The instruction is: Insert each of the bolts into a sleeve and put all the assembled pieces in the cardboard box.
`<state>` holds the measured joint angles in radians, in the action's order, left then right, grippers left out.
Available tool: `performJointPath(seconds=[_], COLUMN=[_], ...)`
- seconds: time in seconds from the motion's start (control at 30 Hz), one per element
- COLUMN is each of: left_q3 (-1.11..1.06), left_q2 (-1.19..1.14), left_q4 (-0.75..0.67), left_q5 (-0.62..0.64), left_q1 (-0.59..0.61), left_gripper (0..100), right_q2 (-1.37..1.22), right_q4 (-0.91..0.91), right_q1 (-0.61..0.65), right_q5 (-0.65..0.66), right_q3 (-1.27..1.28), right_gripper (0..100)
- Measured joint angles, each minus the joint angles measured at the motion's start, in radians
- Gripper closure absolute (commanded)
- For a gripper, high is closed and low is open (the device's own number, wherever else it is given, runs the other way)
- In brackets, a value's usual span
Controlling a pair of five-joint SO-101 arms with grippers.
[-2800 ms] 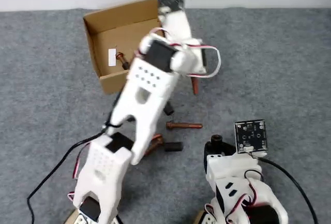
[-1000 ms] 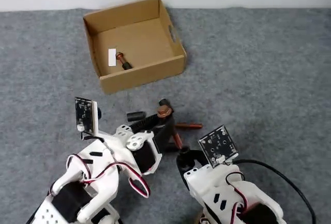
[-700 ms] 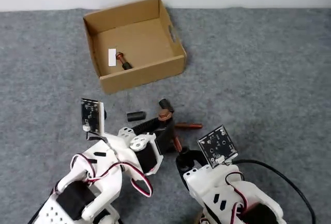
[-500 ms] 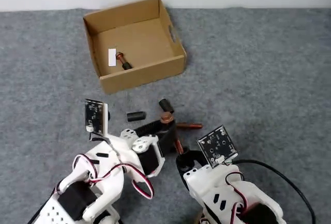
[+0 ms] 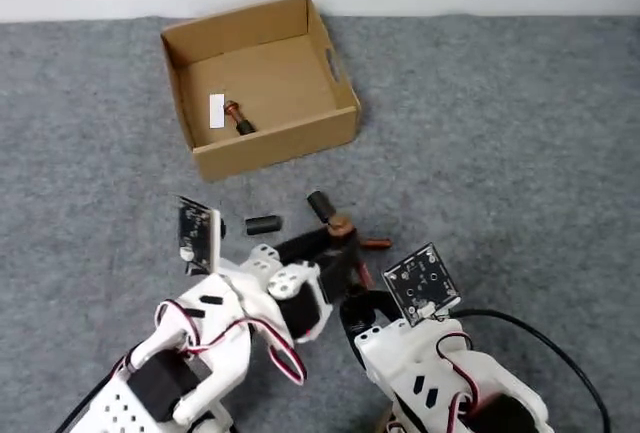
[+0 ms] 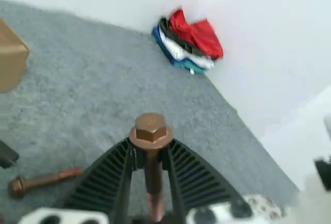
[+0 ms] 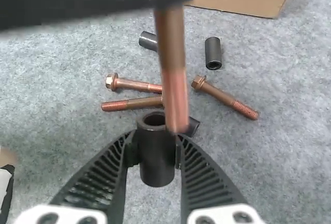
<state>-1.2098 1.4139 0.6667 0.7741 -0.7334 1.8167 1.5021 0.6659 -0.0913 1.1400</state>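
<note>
My left gripper (image 5: 336,241) is shut on a copper bolt (image 5: 346,245), head up and shaft pointing down. In the left wrist view the bolt (image 6: 151,162) stands upright between the fingers (image 6: 111,175). My right gripper (image 7: 155,140) is shut on a black sleeve (image 7: 155,154) held upright just below. The bolt's tip (image 7: 177,123) is still clear of the sleeve's top rim, off-centre of the bore. The cardboard box (image 5: 270,148) holds one assembled piece (image 5: 237,116).
Three loose bolts (image 7: 132,84) (image 7: 132,102) (image 7: 225,97) lie on the grey carpet under the grippers. Two loose sleeves (image 5: 262,224) (image 5: 319,203) lie between the arms and the box. A third sleeve (image 7: 192,126) lies behind the held one. Clothes (image 6: 189,40) lie by the far wall.
The left arm has drawn back from the box and carried the bolt toward me, bringing it over the sleeve in the right gripper. The right arm has moved a little leftward.
</note>
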Motion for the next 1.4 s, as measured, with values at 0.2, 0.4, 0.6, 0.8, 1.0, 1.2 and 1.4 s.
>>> performJointPath(seconds=[0.2,0.4,0.6,0.8,1.0,1.2,1.4], left_q3=[0.023,0.037,0.037,0.037,0.003,0.003,0.008], left_q2=[0.0,0.0,0.0,0.0,0.002,0.002,0.012], left_q4=[-0.002,0.054,0.112,0.112,0.169,0.304,0.382], left_q5=[-0.002,-0.023,-0.026,-0.026,-0.069,-0.124,-0.181], left_q1=[0.008,0.011,0.008,0.009,-0.081,-0.146,-0.149], left_gripper=[100,100,100,100,100,99,76], right_q2=[0.0,0.0,0.0,0.0,0.0,0.0,-0.014], right_q4=[0.0,0.0,0.0,0.0,0.0,0.0,0.002], right_q1=[-0.002,-0.002,-0.002,-0.002,0.002,0.003,0.005], right_q5=[0.0,0.0,0.0,0.0,0.0,0.002,0.003], right_q3=[0.0,0.0,0.0,0.0,0.0,-0.002,0.0], right_gripper=[99.1,99.1,99.1,99.1,99.1,99.1,99.1])
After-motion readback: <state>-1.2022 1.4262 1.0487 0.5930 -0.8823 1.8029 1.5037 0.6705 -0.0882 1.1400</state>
